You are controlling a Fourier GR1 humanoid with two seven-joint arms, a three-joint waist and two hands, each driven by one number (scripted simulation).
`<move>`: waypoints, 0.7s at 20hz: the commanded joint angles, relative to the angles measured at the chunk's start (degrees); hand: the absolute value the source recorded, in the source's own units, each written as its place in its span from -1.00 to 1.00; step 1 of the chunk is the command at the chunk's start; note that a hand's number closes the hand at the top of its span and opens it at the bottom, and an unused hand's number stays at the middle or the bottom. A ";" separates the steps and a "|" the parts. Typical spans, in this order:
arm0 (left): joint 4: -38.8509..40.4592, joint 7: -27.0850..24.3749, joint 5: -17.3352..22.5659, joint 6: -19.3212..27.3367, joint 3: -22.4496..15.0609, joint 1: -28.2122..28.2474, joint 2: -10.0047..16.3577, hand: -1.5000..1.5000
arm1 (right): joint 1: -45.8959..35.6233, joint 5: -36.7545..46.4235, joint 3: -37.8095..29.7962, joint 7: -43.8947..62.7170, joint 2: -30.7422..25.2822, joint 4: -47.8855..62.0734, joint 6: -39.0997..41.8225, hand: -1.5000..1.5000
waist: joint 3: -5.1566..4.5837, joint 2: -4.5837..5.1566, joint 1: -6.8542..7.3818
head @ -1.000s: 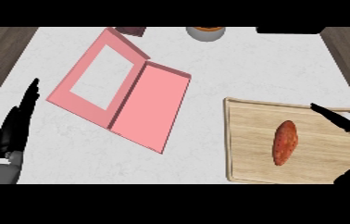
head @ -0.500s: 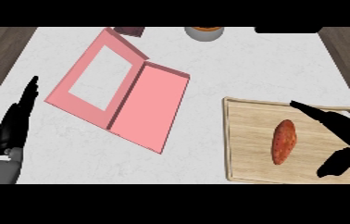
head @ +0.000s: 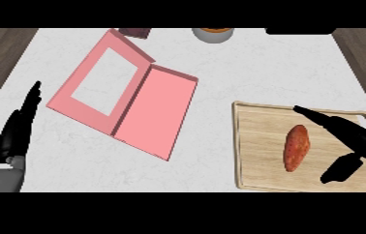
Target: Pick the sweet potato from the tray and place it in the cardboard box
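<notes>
The sweet potato (head: 297, 147) lies on the wooden tray (head: 259, 146) at the right of the white marbled counter (head: 214, 73); it is reddish-orange, long, and set nearly upright in the view, its upper end leaning slightly right; it rests a little left of the tray's middle, clear of the rim on every side.

The right hand (head: 347, 131) comes in from the right edge over the tray; its fingers (head: 319, 116) are stretched out straight toward the upper left, their tip above and just left of the sweet potato's upper end; the thumb (head: 340, 168) hangs apart from them, just right of the sweet potato's lower end; the hand is spread wide and holds nothing, and no part of it appears to touch the sweet potato.

The pink cardboard box (head: 154, 112) lies well apart from the tray, left of centre and turned at an angle; it is laid open in two joined halves, the left half a pink frame around a pale inside, the right half a flat pink panel.

The left hand (head: 22, 126) rests at the left edge, fingers straight and pointing up, with nothing in it; it is beside the box but not touching.

Along the far edge stand a grey bowl (head: 213, 34) with something orange inside and a dark brown thing (head: 136, 32), both cut by the view's top.
</notes>
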 commanded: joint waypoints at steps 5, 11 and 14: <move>-3.43 1.18 -3.41 -0.73 0.95 1.98 -3.16 0.00 | 2.38 2.51 -2.50 -2.88 3.24 -4.60 3.05 -1.00 | 0.01 -0.02 0.04; -4.65 0.84 -4.52 -2.45 3.41 3.06 -3.85 0.00 | 3.38 1.46 -6.32 1.86 3.95 -12.54 9.82 -1.00 | -0.01 -0.04 -0.01; -5.50 3.69 -3.56 -4.50 5.02 1.29 -0.88 0.00 | 5.80 7.11 -2.14 3.81 5.51 -12.35 6.12 -1.00 | 0.01 -0.06 0.02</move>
